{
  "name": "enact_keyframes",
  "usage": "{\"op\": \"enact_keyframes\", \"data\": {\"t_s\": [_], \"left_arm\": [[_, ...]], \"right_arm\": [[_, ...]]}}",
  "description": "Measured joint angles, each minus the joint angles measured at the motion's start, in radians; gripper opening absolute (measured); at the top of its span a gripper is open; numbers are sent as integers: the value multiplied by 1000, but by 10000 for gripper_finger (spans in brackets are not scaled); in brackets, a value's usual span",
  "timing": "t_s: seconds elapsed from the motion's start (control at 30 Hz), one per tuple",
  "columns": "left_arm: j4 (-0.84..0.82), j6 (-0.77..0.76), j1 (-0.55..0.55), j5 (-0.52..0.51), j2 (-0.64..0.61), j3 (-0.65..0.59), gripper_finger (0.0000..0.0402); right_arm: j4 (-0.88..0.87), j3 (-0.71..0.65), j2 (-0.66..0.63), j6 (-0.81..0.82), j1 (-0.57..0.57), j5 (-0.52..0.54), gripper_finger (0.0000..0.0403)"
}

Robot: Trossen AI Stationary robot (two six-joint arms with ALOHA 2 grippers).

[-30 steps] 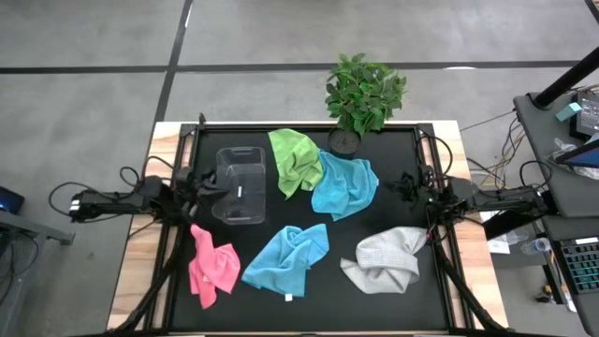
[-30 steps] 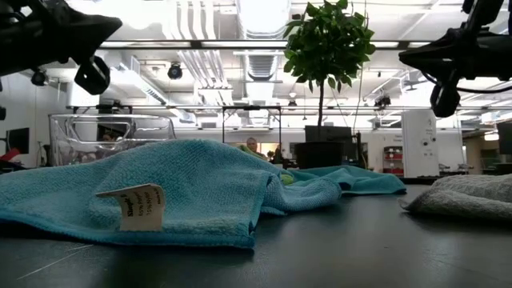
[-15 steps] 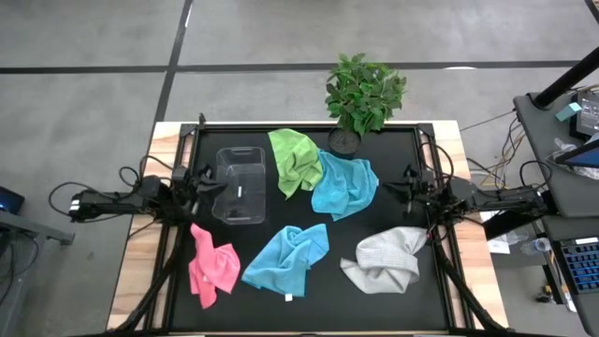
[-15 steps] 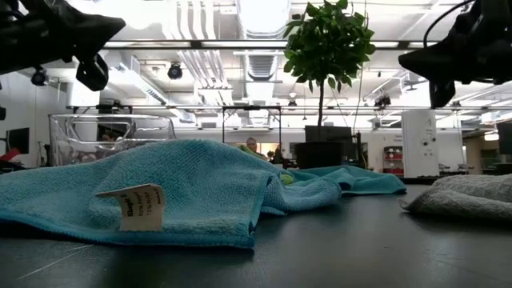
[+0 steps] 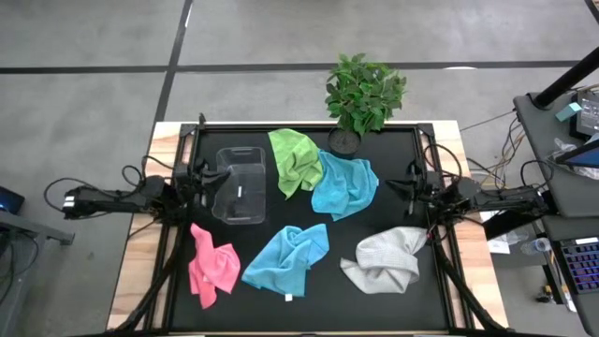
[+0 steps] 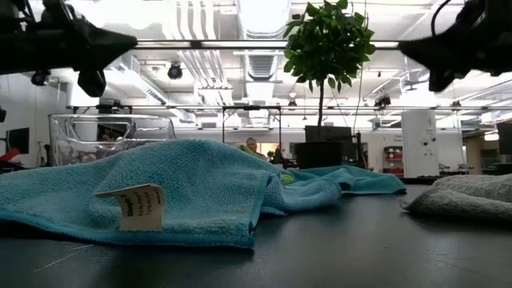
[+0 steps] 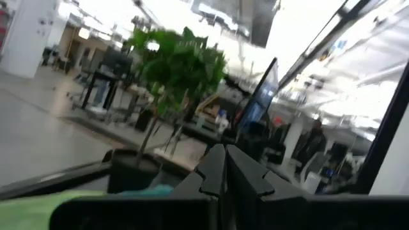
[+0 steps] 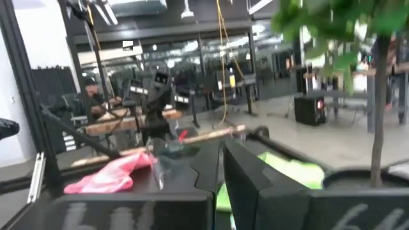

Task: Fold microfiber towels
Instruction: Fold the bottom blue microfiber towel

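Note:
Five crumpled microfiber towels lie flat on the black table: lime green and light blue at the far middle, pink, a second light blue and grey-white nearer the front. My left gripper hovers shut above the table's left side, by the clear bin. My right gripper hovers shut above the right side, beside the far blue towel. Both point roughly level toward the table's middle and hold nothing. Their shut fingertips show in the left wrist view and the right wrist view.
A clear plastic bin stands at the left middle, just under my left gripper's tip. A potted plant stands at the far edge. In the low view the near blue towel, with its white tag, fills the foreground.
Both grippers have rolled about their own pointing lines while staying shut and high above the table. My left gripper has also tipped and reached slightly farther over the bin. The towels lie as before.

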Motion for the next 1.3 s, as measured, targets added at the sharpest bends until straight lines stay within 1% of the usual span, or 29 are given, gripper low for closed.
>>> {"op": "enact_keyframes", "data": {"t_s": [0.1,0.2,0.33,0.53,0.63,0.8,1.07,1.13,1.3], "left_arm": [[117,16,0,2,84,7,0],[161,32,-1,21,170,55,0],[176,33,-1,22,261,123,0],[177,27,-1,40,397,216,0],[197,27,-1,78,469,245,0],[237,38,0,80,584,275,0],[416,226,0,80,732,290,0],[465,266,0,80,752,290,0],[527,374,0,75,798,288,0]], "right_arm": [[2,42,19,-54,0,-5,18],[0,91,53,-122,0,-23,18],[2,161,129,-159,0,-29,18],[3,267,301,-194,0,-127,18],[0,320,400,-217,7,-135,18],[1,399,566,-253,40,-135,18],[-18,505,818,-227,152,-131,18],[17,546,870,-208,180,-124,18],[-9,623,1025,-149,241,-124,18]]}}
